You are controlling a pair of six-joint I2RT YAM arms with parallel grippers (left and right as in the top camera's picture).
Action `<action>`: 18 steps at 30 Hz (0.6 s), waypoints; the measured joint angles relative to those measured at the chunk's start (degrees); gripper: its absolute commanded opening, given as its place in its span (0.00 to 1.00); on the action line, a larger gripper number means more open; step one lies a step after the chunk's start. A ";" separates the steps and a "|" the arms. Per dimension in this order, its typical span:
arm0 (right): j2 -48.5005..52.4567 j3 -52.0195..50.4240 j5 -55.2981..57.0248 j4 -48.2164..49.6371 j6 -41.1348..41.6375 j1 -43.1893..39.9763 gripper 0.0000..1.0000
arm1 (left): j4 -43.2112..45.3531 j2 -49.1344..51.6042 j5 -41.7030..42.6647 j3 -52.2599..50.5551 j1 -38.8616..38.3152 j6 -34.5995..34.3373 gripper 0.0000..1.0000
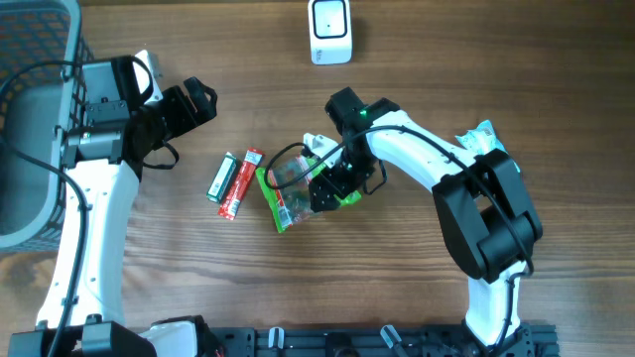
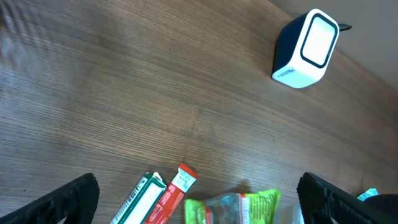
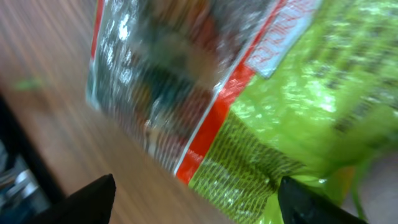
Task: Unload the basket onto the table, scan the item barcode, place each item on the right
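Green snack bag point(image 1: 283, 198) lies on wooden surface point(image 1: 516, 59) near middle, well apart from white scanner point(image 1: 329, 30) at far edge. Right hand point(image 1: 332, 186) down on bag's right end, fingers spread wide; letting go of bag. Left hand point(image 1: 195, 101) released, fingers wide apart, nothing between them, hovering left of bag. Green-white bar point(image 1: 221, 177) and red bar point(image 1: 241, 183) lie side by side just left of bag. Grey basket point(image 1: 40, 119) at left edge.
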 measured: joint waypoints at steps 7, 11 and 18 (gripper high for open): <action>-0.09 0.00 -1.01 -3.96 2.34 0.02 1.00 | 0.00 0.00 0.00 0.00 0.00 0.00 1.00; -0.68 0.00 0.79 -3.82 2.56 0.00 1.00 | 0.00 0.00 0.00 0.00 0.00 0.00 1.00; -6.14 0.83 7.63 4.04 2.78 -4.61 1.00 | 0.00 0.00 0.00 0.00 0.00 0.00 1.00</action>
